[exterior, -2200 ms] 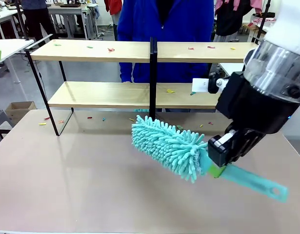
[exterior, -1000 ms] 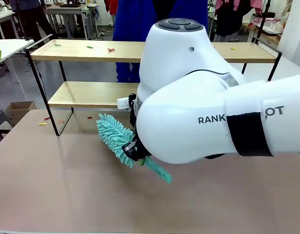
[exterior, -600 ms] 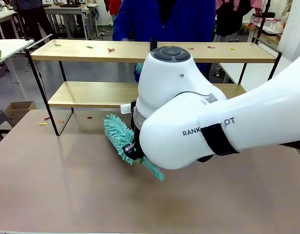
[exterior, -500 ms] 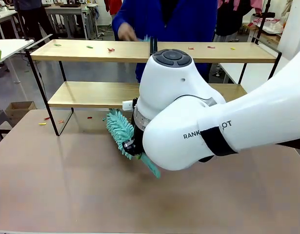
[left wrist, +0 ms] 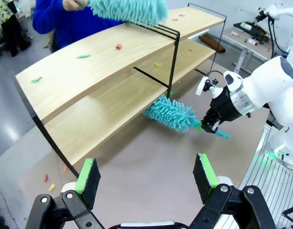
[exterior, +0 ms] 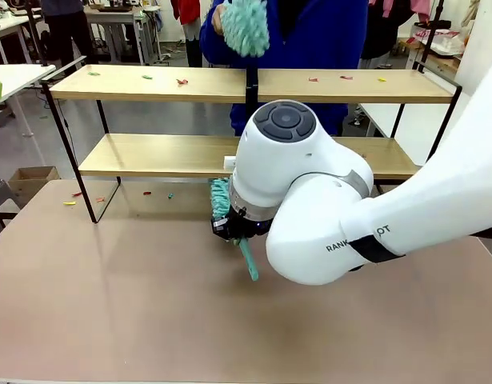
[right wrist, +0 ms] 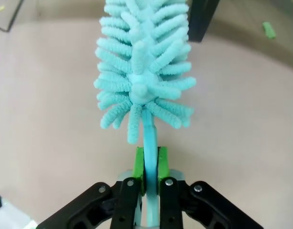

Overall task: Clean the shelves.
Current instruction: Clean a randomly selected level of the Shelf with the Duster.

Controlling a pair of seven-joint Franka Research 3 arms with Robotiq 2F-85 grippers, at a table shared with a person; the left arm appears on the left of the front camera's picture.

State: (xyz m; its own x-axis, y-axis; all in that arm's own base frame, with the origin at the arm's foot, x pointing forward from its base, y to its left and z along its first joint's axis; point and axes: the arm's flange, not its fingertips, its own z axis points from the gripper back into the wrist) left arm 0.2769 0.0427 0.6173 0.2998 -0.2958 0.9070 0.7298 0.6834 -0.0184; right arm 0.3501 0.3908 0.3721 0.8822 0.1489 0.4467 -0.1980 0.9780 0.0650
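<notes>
Well, the right gripper point(right wrist: 150, 161) pinches the fluffy duster's point(right wrist: 142, 71) handle; the left gripper's point(left wrist: 145, 175) fingers are apart, empty. The shelves point(exterior: 150, 154) stand just ahead, and the duster could bump their black post point(exterior: 250, 84).

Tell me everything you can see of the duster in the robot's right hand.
The duster is turquoise: a fluffy head of soft, finger-like tufts on a flat plastic handle of the same colour. The right hand is shut on the handle just below the head, green pads on either side. The head points toward the shelves, close to the black centre post, low over the table; contact is unclear.
</notes>
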